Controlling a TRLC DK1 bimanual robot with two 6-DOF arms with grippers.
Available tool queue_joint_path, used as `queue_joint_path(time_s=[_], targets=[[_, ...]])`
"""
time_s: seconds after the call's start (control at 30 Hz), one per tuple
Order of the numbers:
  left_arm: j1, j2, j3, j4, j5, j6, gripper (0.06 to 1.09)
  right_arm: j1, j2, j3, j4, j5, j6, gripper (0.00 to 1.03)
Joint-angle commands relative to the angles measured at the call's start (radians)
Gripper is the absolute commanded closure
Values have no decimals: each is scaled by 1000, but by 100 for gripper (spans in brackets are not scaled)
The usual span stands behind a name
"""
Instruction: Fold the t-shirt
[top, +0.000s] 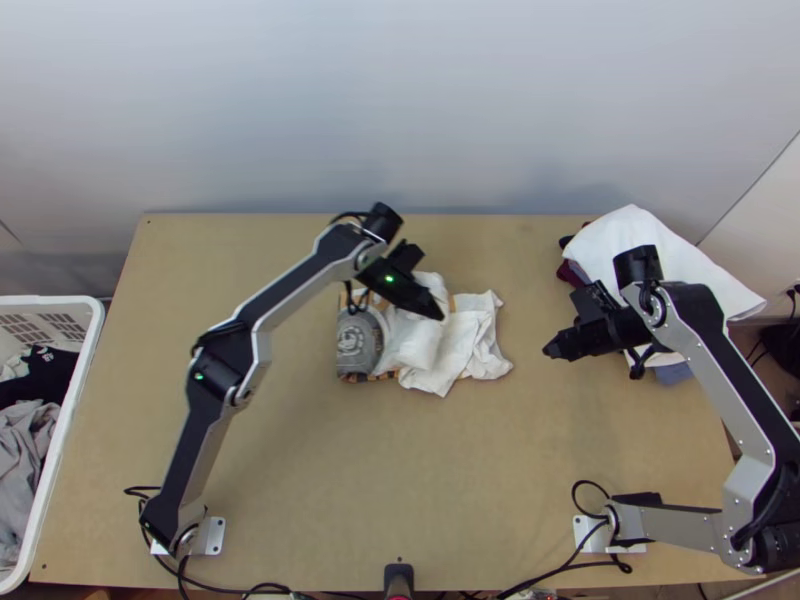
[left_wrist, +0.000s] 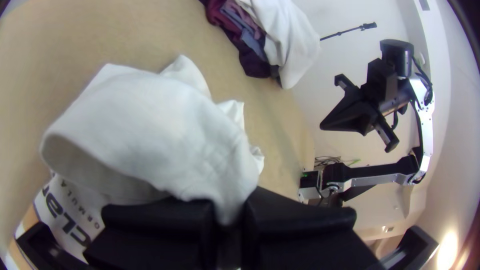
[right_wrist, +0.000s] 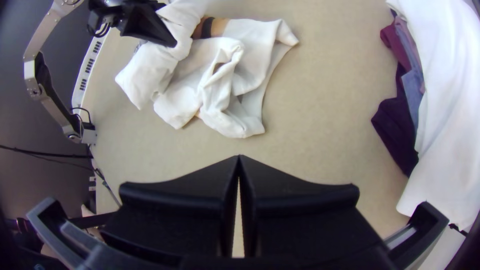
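The t-shirt lies bunched mid-table, white with a grey printed part and orange-black edging on its left. My left gripper is over its middle; in the left wrist view the left gripper is shut on a raised white fold of the t-shirt, which hides part of the dark lettering below. My right gripper stands apart from the shirt, to its right. In the right wrist view the right gripper has its fingertips together, and the loose white end of the t-shirt lies crumpled beyond them.
A pile of cloths, white over maroon and blue-grey, lies at the table's right back, partly under the right arm. A white basket with dark and grey clothes stands at the left edge. Bare table spreads in front of the shirt.
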Motion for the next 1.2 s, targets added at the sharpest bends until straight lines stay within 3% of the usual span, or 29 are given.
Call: queue_joint_path(time_s=[0.0,0.07,0.1,0.27,0.3,0.63,0.77,1.03,1.17], targets=[[-43,111,87,111,-1,-71,104,-24,-23,-31,0,8,14,100],[-39,118,87,143,0,-85,103,-24,-20,-36,0,10,14,100],[-39,121,87,157,0,-83,98,-22,-18,-37,0,10,14,100],[-39,126,87,181,-1,-78,27,-21,-7,-37,6,16,14,100],[-37,126,87,192,-1,-83,9,-21,-4,-39,8,18,14,100],[-20,43,84,174,8,-71,9,-15,-1,-68,20,18,14,100],[-17,-6,60,141,52,-68,9,-16,-6,-53,20,19,8,100],[30,-86,26,22,51,47,10,-19,-15,-19,20,18,-3,100],[63,-81,20,-170,-92,225,21,67,-7,-14,22,18,-5,100]])
